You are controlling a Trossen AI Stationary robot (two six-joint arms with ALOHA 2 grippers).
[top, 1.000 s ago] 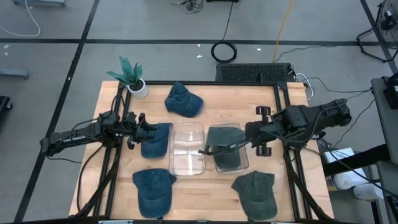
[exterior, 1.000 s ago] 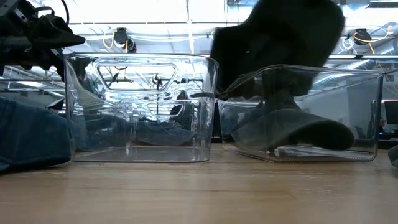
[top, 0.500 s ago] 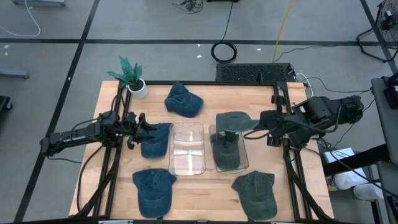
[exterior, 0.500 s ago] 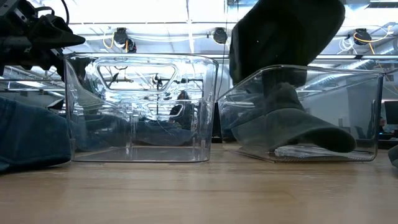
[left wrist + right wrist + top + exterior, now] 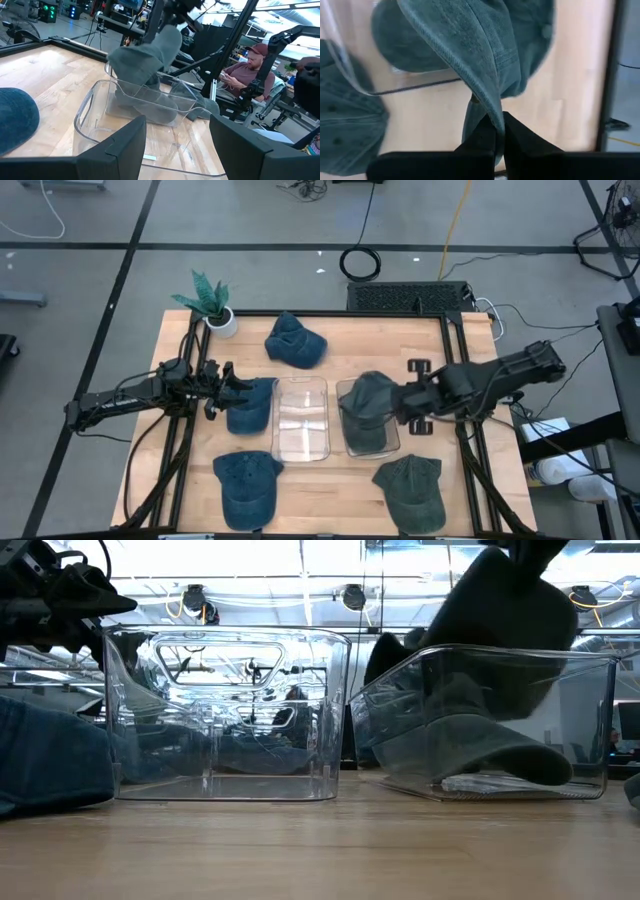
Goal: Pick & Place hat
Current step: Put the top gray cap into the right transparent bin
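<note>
Right gripper [image 5: 495,132], jaws clenched on the grey-green denim cap [image 5: 368,398], should lower squarely into the clear plastic bin [image 5: 385,442] at three o'clock.

Fingers: the left gripper [image 5: 177,145] has its two dark fingers [image 5: 125,142] spread wide with nothing between them.
Bin: a clear bin [image 5: 87,107] sits on the wooden table [image 5: 45,70] just ahead of the fingers.
Second bin: another clear bin [image 5: 187,102] stands just behind it and holds a green hat [image 5: 145,107].
Held hat: a second green hat [image 5: 147,55] hangs over that bin, pinched at its top by the right gripper [image 5: 172,17] (its lower edge dips inside the walls).
Blue hat: one [image 5: 15,122] lies on the table beside the near bin.
Person: seated beyond the table in a red cap [image 5: 245,67], looking down.
</note>
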